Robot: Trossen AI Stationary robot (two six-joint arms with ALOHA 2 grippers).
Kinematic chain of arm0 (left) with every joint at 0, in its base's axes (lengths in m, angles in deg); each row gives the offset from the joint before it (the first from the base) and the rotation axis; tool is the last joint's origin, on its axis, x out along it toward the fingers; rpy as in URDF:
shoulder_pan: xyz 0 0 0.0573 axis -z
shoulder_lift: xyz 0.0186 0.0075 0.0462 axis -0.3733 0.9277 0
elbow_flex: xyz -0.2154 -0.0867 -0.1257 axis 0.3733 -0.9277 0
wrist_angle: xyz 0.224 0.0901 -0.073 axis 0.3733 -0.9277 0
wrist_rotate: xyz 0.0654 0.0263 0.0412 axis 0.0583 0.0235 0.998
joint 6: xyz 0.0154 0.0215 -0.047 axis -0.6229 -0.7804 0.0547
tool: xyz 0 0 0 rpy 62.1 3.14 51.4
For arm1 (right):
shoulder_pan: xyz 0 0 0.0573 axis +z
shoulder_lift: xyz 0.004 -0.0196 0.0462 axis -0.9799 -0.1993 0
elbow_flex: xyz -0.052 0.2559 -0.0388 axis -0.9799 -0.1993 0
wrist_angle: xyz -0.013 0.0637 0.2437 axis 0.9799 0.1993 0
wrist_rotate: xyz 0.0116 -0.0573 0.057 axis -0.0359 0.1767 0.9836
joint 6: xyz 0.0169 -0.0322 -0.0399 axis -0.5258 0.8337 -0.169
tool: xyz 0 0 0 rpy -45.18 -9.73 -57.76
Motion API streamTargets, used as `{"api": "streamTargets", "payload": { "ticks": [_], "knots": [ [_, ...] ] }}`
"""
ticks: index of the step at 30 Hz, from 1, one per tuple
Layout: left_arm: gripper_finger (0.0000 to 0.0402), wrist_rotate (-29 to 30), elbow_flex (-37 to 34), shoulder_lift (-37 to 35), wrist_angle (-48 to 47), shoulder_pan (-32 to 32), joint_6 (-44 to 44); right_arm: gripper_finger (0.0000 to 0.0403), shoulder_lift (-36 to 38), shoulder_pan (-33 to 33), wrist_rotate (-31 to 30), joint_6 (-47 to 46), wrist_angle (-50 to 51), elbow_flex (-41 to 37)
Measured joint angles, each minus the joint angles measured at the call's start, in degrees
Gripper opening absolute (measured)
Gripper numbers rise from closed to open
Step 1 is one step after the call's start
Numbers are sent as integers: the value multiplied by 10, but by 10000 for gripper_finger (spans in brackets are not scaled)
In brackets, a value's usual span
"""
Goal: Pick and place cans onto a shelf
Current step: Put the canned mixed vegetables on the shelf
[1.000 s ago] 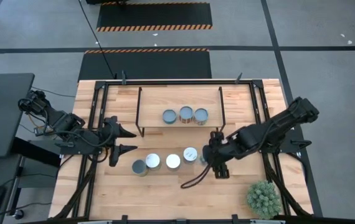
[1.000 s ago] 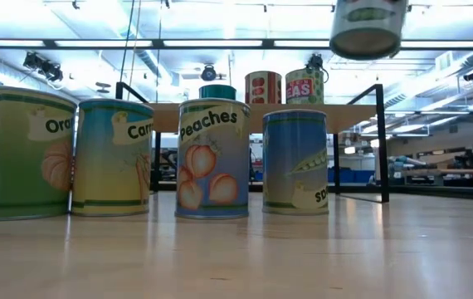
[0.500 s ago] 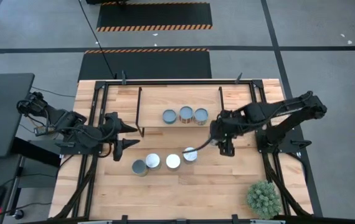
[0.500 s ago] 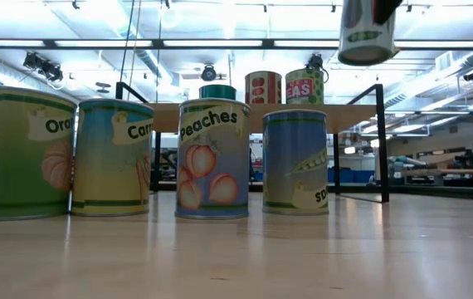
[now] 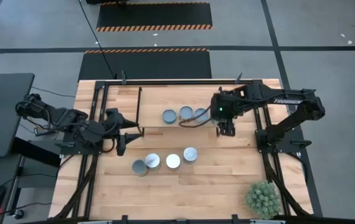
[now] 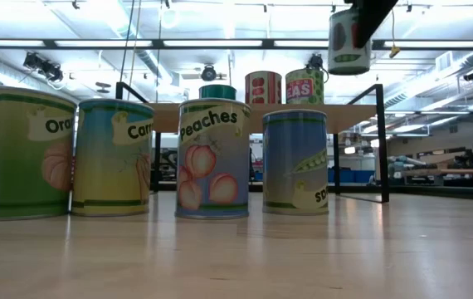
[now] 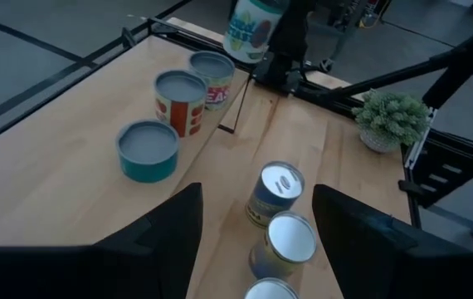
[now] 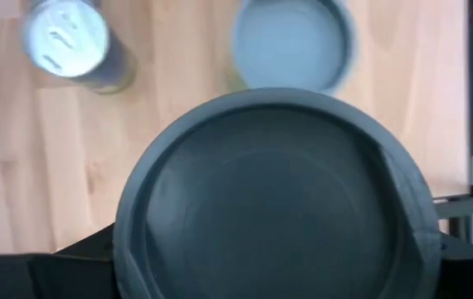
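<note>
Three cans (image 5: 185, 114) stand on the shelf (image 5: 152, 102) at the table's far middle. Several more cans (image 5: 163, 161) stand upright in a row on the table in front of it. My right gripper (image 5: 225, 124) is by the shelf's right end and is shut on a green-and-white can (image 6: 348, 41), held higher than the shelf top. The can also shows in the left wrist view (image 7: 253, 25). My left gripper (image 5: 125, 133) is open and empty by the shelf's left front leg. My right gripper pinches the can's side wall between its two fingers (image 8: 460, 257), which stand on opposite sides of it. The wrist view looks onto the can's round end (image 8: 274, 208). The can hangs nearly upright, clear of table and shelf.
A green spiky potted plant (image 5: 262, 198) stands at the near right corner. Black rails (image 5: 260, 106) run along the table's left and right sides. The shelf's thin black legs (image 6: 382, 141) stand near the held can.
My right gripper has carried the can from beside the row on the table toward the far edge, up to the shelf's right end, still shut on it and clear of the table. My left gripper has shifted slightly toward the shelf.
</note>
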Motion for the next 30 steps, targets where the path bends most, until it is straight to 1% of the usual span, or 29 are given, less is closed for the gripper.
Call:
{"api": "streamTargets", "payload": {
  "ticks": [8,13,19,30],
  "knots": [
    [233,-13,0,0,0,-3,-1,298,0,-39,8,38,-2,-3],
    [233,-13,0,0,-1,-3,-2,298,0,-51,33,43,-8,-37],
    [233,-13,0,0,-1,-3,-2,298,-1,-52,45,46,-64,-63],
    [233,-19,0,0,-1,-3,-2,299,0,-52,51,44,-115,-113]
  ]
}}
